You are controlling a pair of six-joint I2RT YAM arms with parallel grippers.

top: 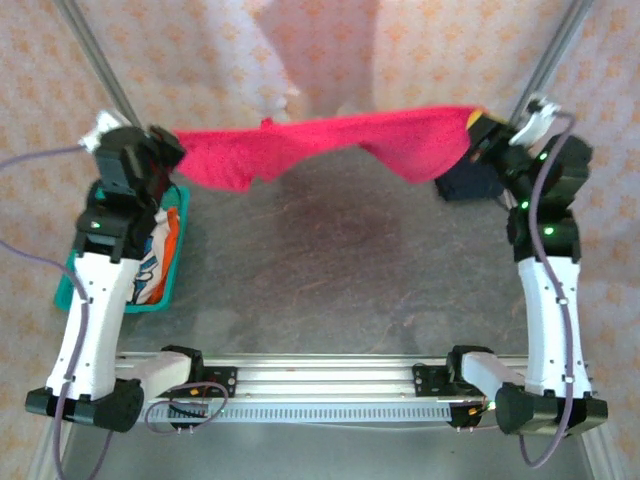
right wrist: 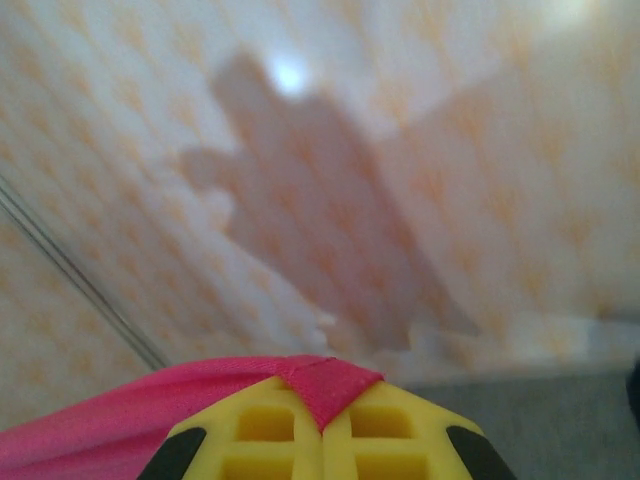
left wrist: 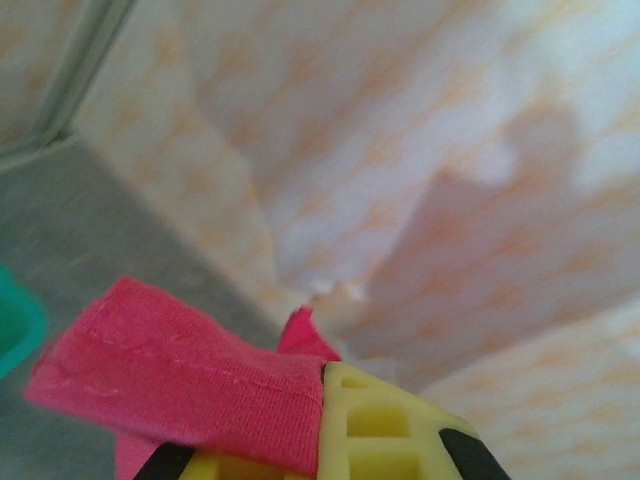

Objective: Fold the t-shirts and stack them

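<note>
Bright red soft cloth t-shirt (top: 330,140) hangs stretched across the grey table's (top: 330,270) 12 o'clock side, its ends pinched in the tightly closed left gripper (top: 172,152) at 10 o'clock and right gripper (top: 478,135) at 2 o'clock. Dark navy folded shirt (top: 468,185) lies beside the right gripper; white flower-print shirt (top: 160,255) sits in the teal plastic basket (top: 64,288) at 9 o'clock.

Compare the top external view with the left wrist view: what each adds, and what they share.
Top external adds: the red t-shirt stretched in the air between the left end effector and the right end effector, both shut on it; the white printed t-shirt in the teal basket; the navy t-shirt at the right. Left wrist adds: the shirt's stitched hem pinched between yellow fingers. Shared: the red cloth, the basket's teal, grey table, patterned backdrop.
</note>
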